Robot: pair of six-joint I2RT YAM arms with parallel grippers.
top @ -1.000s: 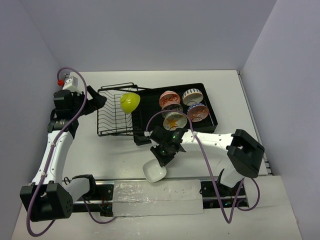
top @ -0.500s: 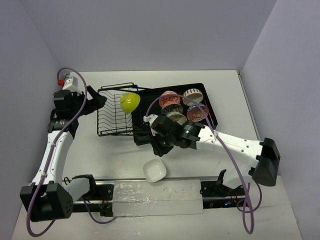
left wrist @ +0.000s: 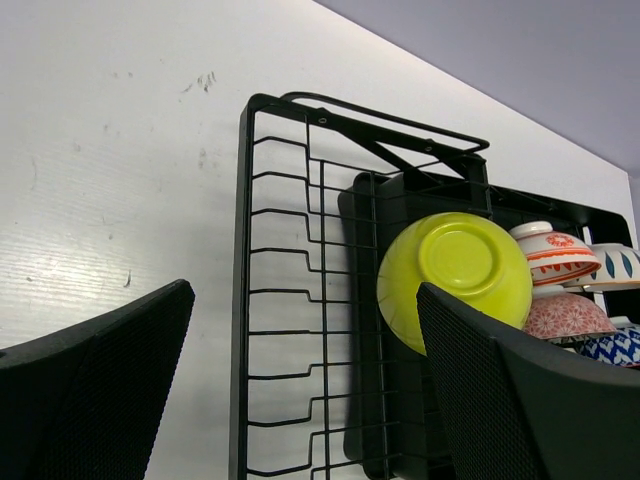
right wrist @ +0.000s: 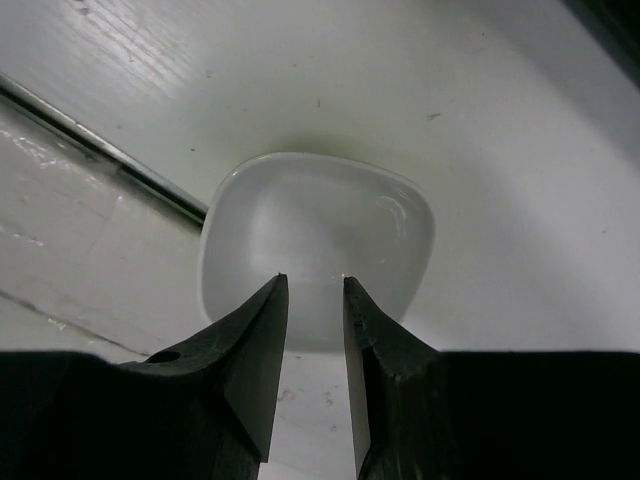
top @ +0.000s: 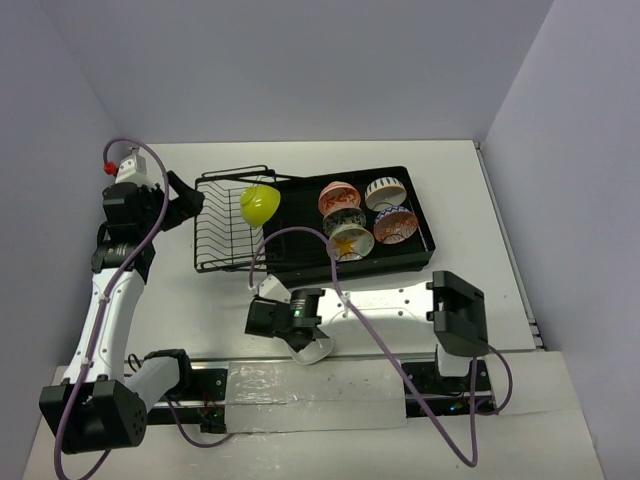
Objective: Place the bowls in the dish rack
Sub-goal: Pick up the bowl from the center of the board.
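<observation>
The left claw (left wrist: 305, 330) is spread wide, one black textured finger (left wrist: 100, 390) low on the left and the other (left wrist: 500, 400) low on the right. Between them a black wire rack (left wrist: 243, 300) sits on the white counter (left wrist: 120, 180). A lime green bowl (left wrist: 455, 275) is tipped on edge, base toward the camera, where the wires meet the rack's solid tray. Behind it stand an orange-striped white bowl (left wrist: 555, 255), a red patterned bowl (left wrist: 565, 315) and a blue patterned bowl (left wrist: 610, 345).

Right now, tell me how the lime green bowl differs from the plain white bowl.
The lime green bowl stands on edge in the dish rack; the plain white bowl sits upright on the table, outside the rack. The green bowl is round; the white one has a squarish rim. Both are plain, without pattern.
</observation>
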